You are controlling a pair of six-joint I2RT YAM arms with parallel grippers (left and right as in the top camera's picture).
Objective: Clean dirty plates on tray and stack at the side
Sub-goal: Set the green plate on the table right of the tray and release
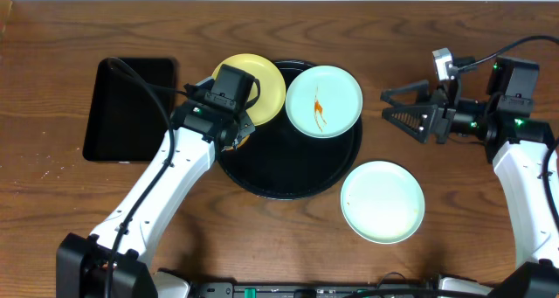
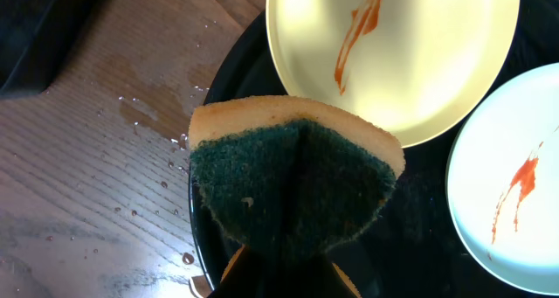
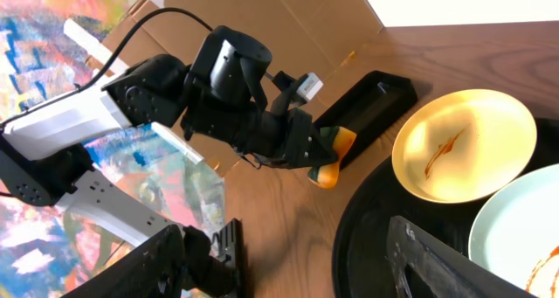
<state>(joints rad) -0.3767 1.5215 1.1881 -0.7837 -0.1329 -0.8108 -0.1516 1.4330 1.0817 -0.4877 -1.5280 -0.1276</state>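
The round black tray [image 1: 281, 180] sits mid-table. A pale yellow plate [image 1: 266, 81] with an orange smear lies over its back left rim. A light blue plate [image 1: 324, 100] with a sauce streak lies over the back right rim. Another light blue plate [image 1: 383, 202], no smear showing, rests on the wood right of the tray. My left gripper [image 1: 238, 132] is shut on a yellow sponge with a green scrub face [image 2: 293, 180], just in front of the yellow plate [image 2: 410, 53] above the tray's left edge. My right gripper [image 1: 386, 105] hangs open and empty, right of the smeared blue plate.
A rectangular black tray [image 1: 129, 108] lies at the left. Water drops [image 2: 144, 119] wet the wood beside the round tray's rim [image 2: 203, 246]. In the right wrist view, the left arm [image 3: 236, 97] is across the table with cardboard behind it.
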